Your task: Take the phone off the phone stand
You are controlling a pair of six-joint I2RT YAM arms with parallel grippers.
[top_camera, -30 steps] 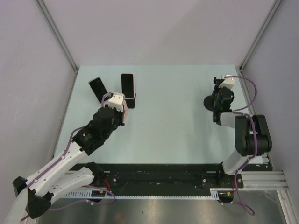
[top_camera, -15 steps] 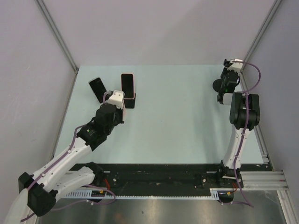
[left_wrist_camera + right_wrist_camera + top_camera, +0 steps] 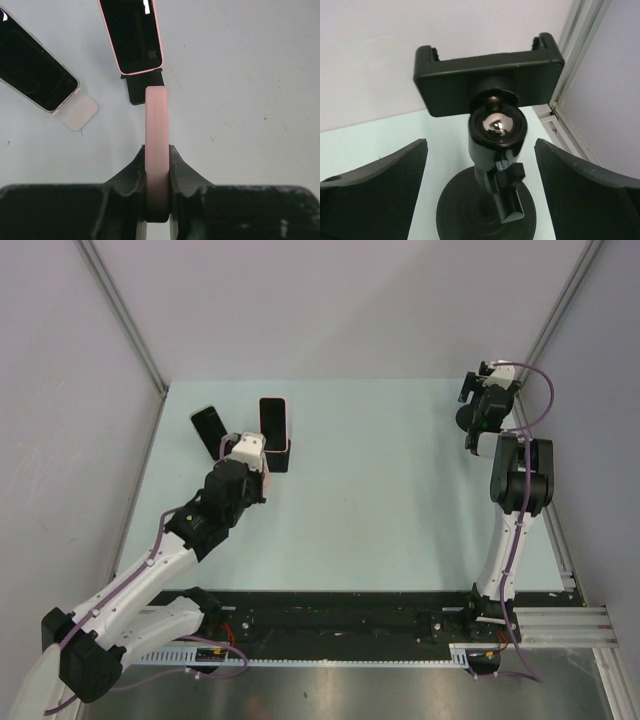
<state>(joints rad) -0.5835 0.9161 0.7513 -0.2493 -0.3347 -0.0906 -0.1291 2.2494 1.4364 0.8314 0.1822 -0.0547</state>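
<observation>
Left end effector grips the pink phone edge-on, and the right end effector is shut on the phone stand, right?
Not quite: the right end effector is open, its fingers either side of the phone stand, as the right wrist view shows. The left end effector does grip the pink phone edge-on.

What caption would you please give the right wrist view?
Open right gripper, fingers either side of the empty black phone stand.

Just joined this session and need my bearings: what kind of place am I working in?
Probably a lab robot cell: plain grey panel walls on aluminium posts, a pale-green table, left arm and right arm bolted to a rail.
</observation>
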